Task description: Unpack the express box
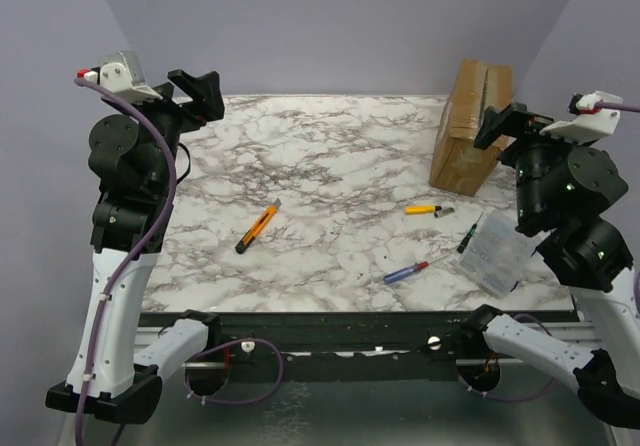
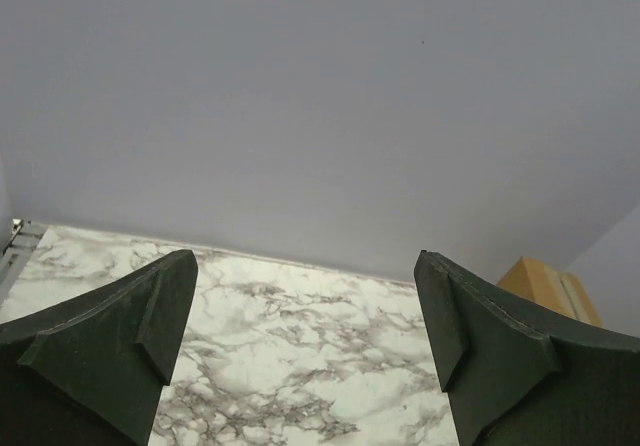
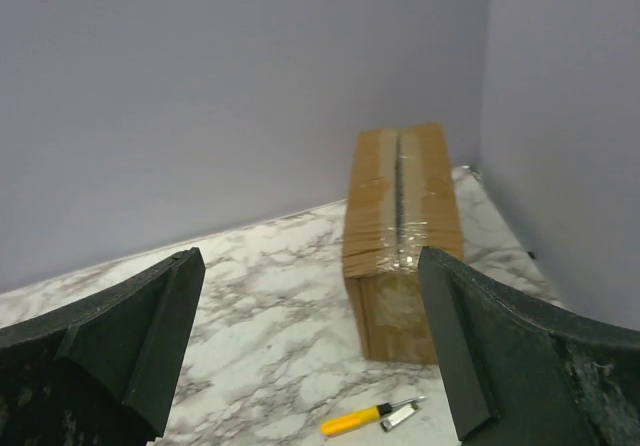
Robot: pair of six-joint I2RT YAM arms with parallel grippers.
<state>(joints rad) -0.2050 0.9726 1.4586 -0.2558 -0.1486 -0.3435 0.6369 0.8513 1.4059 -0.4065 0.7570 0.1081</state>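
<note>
Left fingers (image 2: 120,346): spread apart, empty, raised above the marble counter (image 1: 330,156), facing the lilac wall (image 2: 320,96). Orange utility knife (image 1: 258,226) lies on the counter below them and to their right.

Express box (image 3: 400,216): seam tape intact, contents hidden. It stands straight ahead of the right fingers (image 3: 130,336), well apart, in the far corner.

Right fingers: spread apart, empty. Clear plastic case (image 1: 497,251) lies behind and below them; contents unreadable.

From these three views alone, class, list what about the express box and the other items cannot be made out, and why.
Express box contents: taped shut, every view.
Its right edge, top view: behind the right gripper.
Most of it, left wrist view: hidden by a finger.
Clear case contents, top view: too small.
</note>
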